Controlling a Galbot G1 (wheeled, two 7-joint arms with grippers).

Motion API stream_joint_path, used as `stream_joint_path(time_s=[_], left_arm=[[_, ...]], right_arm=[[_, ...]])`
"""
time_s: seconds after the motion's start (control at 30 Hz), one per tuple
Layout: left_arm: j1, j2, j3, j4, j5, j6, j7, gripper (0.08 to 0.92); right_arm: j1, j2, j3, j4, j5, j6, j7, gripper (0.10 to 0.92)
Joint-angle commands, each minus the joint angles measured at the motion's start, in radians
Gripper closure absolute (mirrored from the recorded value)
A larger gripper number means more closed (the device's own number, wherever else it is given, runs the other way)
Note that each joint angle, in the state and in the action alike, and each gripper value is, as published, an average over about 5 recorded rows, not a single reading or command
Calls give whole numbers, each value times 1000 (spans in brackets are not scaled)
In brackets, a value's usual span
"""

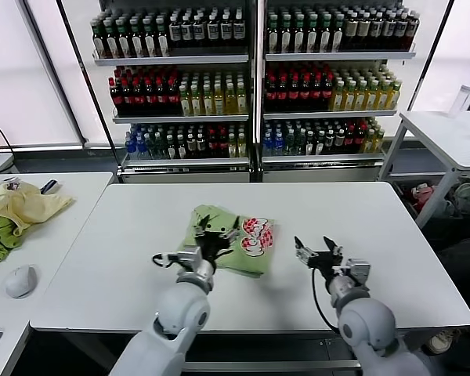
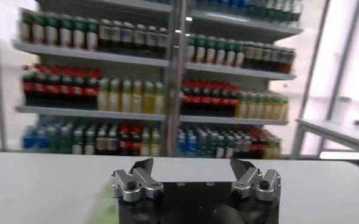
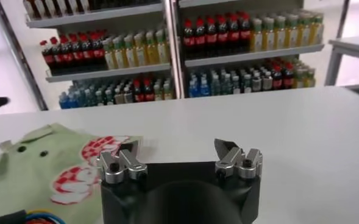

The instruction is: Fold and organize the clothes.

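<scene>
Polo shirt [image 1: 233,239]: folded on table [image 1: 102,266], under left gripper [image 1: 211,233] | left gripper: jaws spread, empty | right gripper [image 1: 317,252]: beside shirt, open, empty

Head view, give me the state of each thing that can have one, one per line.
Polo shirt: folded into a compact rectangle, print up, flat on the white table.
Left gripper: open, over the shirt's left part, empty.
Right gripper: open, empty, beside the shirt.

Both arms are rounded light-grey shells. Each claw, left [image 1: 211,233] and right [image 1: 316,252], has a black body with silver finger mounts and black screws. A black cable runs along the right forearm.
</scene>
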Motion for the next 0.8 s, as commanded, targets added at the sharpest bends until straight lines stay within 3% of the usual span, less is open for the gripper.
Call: stream_joint_path(time_s=[0.03,0.47,0.8], left_arm=[[207,116,-191,-118,58,-51,-2,177],[280,112,-204,-140,76,-71,0,177],[281,112,-195,-130,74,-72,0,177]], right_arm=[[262,146,-250,-290,17,4,83,203],[331,252,-262,-499,42,12,133,214],[338,223,-239,-508,44,22,106,462]])
